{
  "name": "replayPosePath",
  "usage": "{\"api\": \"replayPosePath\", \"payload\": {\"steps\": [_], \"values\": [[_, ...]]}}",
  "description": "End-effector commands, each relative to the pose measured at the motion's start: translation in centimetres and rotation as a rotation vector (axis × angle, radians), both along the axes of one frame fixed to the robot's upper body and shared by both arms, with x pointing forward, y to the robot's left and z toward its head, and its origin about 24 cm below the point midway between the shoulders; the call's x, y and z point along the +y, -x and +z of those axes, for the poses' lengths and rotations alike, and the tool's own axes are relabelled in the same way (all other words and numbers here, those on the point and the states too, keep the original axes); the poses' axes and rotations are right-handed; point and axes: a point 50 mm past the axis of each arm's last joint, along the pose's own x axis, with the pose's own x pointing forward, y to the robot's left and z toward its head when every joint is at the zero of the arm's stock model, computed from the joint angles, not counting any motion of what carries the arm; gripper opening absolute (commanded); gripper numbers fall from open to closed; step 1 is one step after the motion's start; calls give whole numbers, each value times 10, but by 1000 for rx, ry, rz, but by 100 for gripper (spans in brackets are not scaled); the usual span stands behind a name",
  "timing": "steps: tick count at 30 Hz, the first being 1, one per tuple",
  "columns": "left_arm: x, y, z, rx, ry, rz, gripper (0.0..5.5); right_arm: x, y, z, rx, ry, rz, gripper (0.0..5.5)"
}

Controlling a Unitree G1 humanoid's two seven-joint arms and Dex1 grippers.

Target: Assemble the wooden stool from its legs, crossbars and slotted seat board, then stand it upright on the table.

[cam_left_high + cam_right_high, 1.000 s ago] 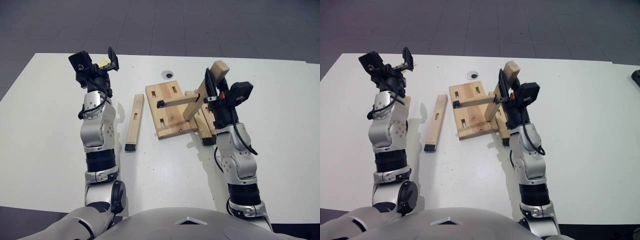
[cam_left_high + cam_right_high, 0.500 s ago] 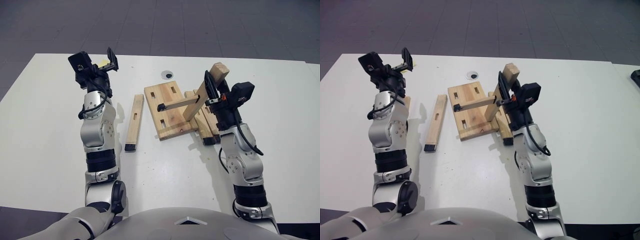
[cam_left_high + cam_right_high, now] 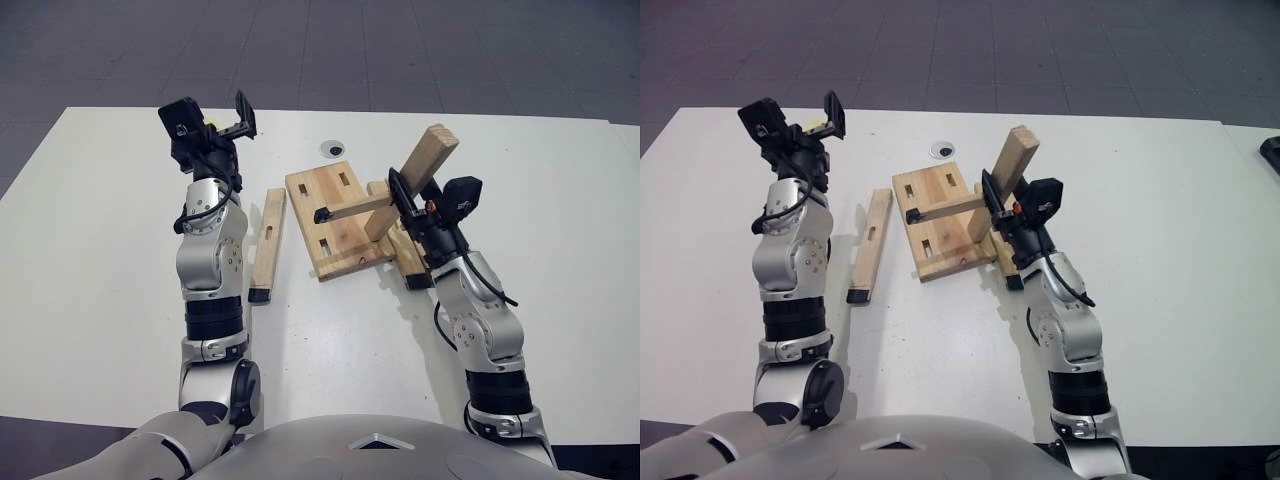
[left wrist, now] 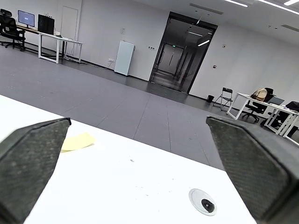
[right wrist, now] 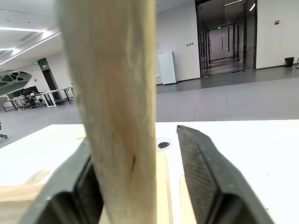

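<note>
Wood stands between the fingers of the right gripper (image 3: 403, 195). The stool leg (image 3: 428, 158) lies against one pad with a gap showing at the other, so the hold is slack, not clamped. Over the last second this gripper has slid lower down the leg, and the leg has kept its pose, which suggests it now props itself. Its long axis slants up and away from the gripper, foot down at the seat board (image 3: 335, 240) just beneath. The crossbar (image 3: 355, 207) juts from it sideways, toward the robot's left, its tip over the board. Farther that way a loose leg (image 3: 268, 243) lies flat on the table (image 3: 100, 250), and past it the left gripper (image 4: 138, 140) — spread wide, empty, raised — has swung nearer.
</note>
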Motion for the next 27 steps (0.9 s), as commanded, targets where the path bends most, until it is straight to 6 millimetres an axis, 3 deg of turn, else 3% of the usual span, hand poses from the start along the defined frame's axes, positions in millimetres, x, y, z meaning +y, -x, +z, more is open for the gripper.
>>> {"api": "replayPosePath", "payload": {"steps": [1,4,9,12,15,18,22,27], "values": [[-6,-2,0,6,-1,-18,540,2,-1,5,-28,-25,1,309],[-6,-3,-2,11,-2,-17,540,-2,0,25,-122,-47,2,358],[3,-3,-5,14,-7,19,540,-19,10,110,-440,-101,54,433],[14,-4,-2,0,-16,66,540,-51,13,141,-527,-197,-15,474],[28,-5,3,-18,-23,117,540,-80,0,117,-370,-64,-158,533],[38,-3,6,-33,-45,158,540,-81,-4,62,-123,133,-130,539],[44,0,4,-32,-58,189,540,-87,13,-9,161,268,-91,539],[40,4,-2,-15,-59,190,540,-88,25,-50,367,333,-43,539]]}}
